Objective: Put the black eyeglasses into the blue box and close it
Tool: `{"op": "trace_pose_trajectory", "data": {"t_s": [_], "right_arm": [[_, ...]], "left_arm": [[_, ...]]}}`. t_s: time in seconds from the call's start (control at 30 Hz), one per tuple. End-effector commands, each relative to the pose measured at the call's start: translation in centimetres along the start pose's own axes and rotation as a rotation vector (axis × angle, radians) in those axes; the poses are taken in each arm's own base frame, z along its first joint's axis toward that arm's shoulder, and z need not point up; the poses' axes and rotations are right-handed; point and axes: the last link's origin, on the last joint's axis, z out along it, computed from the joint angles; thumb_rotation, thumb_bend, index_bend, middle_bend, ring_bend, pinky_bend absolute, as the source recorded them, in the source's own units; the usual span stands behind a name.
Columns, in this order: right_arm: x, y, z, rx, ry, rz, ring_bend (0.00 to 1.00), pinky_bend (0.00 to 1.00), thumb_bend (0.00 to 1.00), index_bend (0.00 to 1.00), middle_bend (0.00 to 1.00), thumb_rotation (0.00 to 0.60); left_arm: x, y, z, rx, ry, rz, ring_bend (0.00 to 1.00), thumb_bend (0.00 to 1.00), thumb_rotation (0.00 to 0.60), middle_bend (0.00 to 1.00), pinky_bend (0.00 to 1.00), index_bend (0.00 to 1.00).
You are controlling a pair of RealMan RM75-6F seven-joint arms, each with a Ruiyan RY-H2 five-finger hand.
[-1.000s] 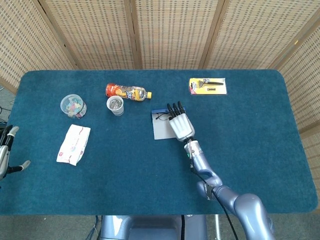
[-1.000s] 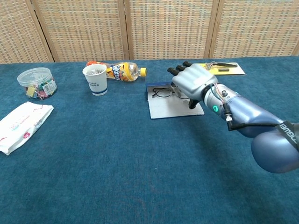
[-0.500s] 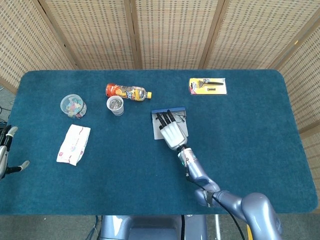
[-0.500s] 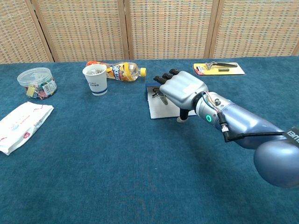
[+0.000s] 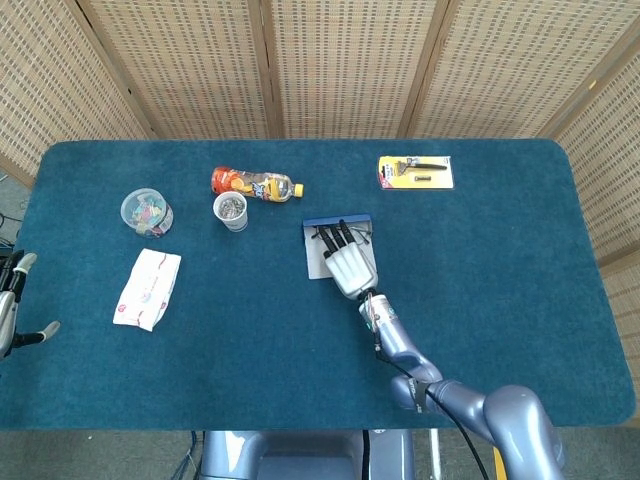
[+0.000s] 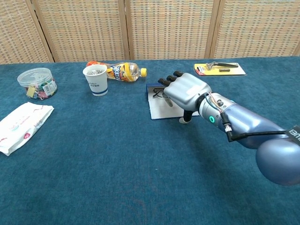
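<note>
The blue box (image 5: pixel 318 262) lies open and flat mid-table, its pale inside up (image 6: pixel 159 110). The black eyeglasses (image 6: pixel 156 93) rest at its far end, mostly hidden behind my right hand's fingers. My right hand (image 5: pixel 348 262) is stretched flat over the box, palm down, fingers (image 6: pixel 168 81) reaching out above the eyeglasses and thumb hanging toward the near edge. It (image 6: pixel 185 91) holds nothing that I can see. My left hand (image 5: pixel 10 300) hangs off the table's left edge, fingers apart and empty.
An orange drink bottle (image 5: pixel 255 184) lies on its side beside a white paper cup (image 5: pixel 231 210). A clear jar of clips (image 5: pixel 146 211) and a white packet (image 5: pixel 148 288) sit at the left. A yellow carded tool (image 5: pixel 415 171) lies at the back right.
My right hand swung left from the box's right side to above the box and eyeglasses, then settled slightly lower. The left hand stayed put.
</note>
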Motion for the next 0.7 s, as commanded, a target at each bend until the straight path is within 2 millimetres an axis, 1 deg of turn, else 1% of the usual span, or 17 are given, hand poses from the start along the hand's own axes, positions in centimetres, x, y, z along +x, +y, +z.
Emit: {"op": "trace_pose_trajectory", "data": {"t_s": [0.03,0.17,0.4,0.47,0.7], "right_arm": [[0.0,0.0,0.1,0.000,0.001,-0.009,0.00,0.00,0.24,0.38,0.00,0.600],[-0.1,0.3,0.5,-0.016,0.005,-0.027,0.00,0.00,0.30,0.38,0.00,0.600],[-0.2,0.5,0.9,-0.032,0.013,-0.031,0.00,0.00,0.54,0.39,0.00,0.600],[-0.2,0.6,0.9,-0.036,0.017,-0.026,0.00,0.00,0.57,0.40,0.00,0.600],[-0.2,0.7,1.2,-0.042,0.020,-0.023,0.00,0.00,0.57,0.42,0.00,0.600]], "left_arm": [[0.0,0.0,0.0,0.001,0.000,0.000,0.00,0.00,0.600,0.00,0.00,0.00],[-0.1,0.0,0.1,0.000,-0.004,0.002,0.00,0.00,0.600,0.00,0.00,0.00],[0.0,0.0,0.1,0.001,-0.004,0.002,0.00,0.00,0.600,0.00,0.00,0.00],[-0.1,0.0,0.1,0.001,-0.005,0.002,0.00,0.00,0.600,0.00,0.00,0.00],[-0.1,0.0,0.1,0.001,-0.006,0.003,0.00,0.00,0.600,0.00,0.00,0.00]]}}
